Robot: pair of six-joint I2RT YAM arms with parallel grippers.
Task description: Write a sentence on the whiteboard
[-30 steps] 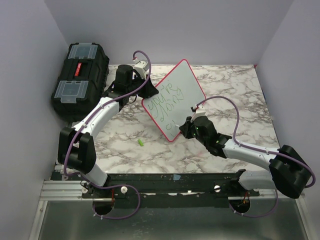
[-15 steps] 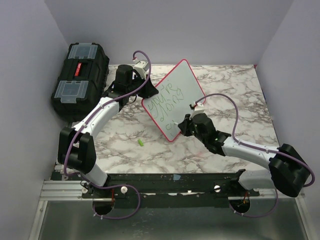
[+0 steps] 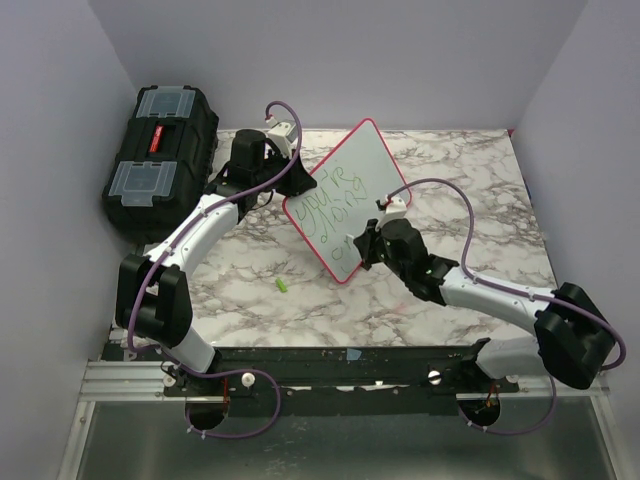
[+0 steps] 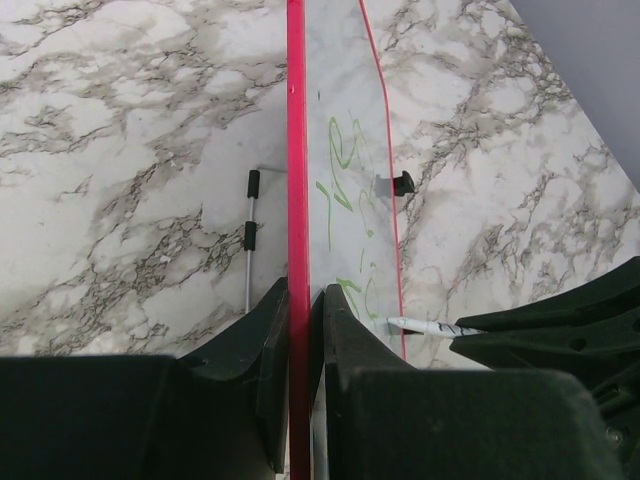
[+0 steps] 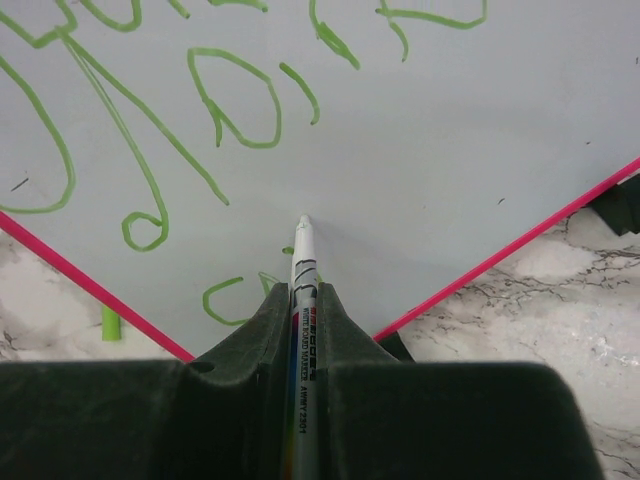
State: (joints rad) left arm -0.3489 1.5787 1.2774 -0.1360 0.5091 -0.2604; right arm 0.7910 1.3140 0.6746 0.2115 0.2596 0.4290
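Leftmost, a black toolbox (image 3: pixel 160 155) with clear lid compartments sits against the wall at the table's (image 3: pixel 480 180) far left corner. Just right of it, the left hand (image 4: pixel 298 310) is clamped on the red-pink frame of the whiteboard (image 3: pixel 362 175), one finger on each face of its left edge. The whiteboard stands tilted near the table's middle, with its lower corner toward the arms' bases. Across its white face runs the sentence (image 3: pixel 338 203) in green marker lettering, in slanting lines, with a few green strokes of a third line near the lower corner. A small green cap (image 3: pixel 283 286) lies on the marble, below and to the left of that corner. Further right, the right hand (image 3: pixel 362 243) is closed on a white marker (image 5: pixel 303 290), whose tip is at the board's surface just above those lowest strokes.
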